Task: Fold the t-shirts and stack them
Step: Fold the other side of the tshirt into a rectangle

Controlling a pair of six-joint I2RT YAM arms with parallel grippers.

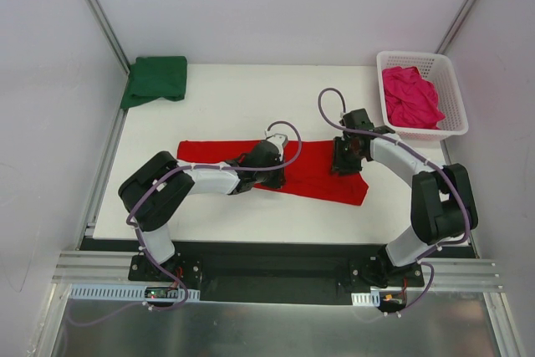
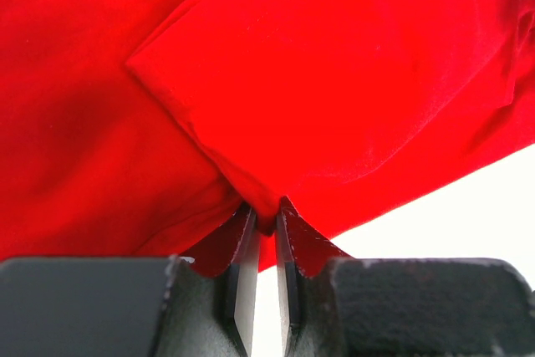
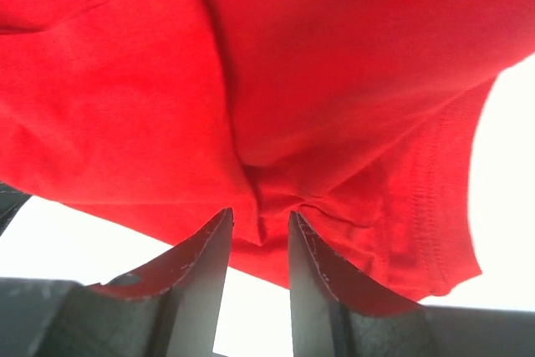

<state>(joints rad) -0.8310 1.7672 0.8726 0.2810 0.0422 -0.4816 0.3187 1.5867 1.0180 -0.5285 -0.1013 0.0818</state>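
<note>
The red t-shirt lies as a long band across the middle of the table. My left gripper is over its middle. In the left wrist view the left gripper is shut on a pinched fold of the red cloth. My right gripper is at the shirt's right part. In the right wrist view the right gripper has its jaws parted, with bunched red cloth between them near a stitched hem. The dark green t-shirt lies folded at the back left corner. The magenta-pink t-shirt is crumpled in the basket.
A white lattice basket stands at the back right of the white table. Grey enclosure walls and metal posts flank the table. The arm bases sit on a black rail at the near edge.
</note>
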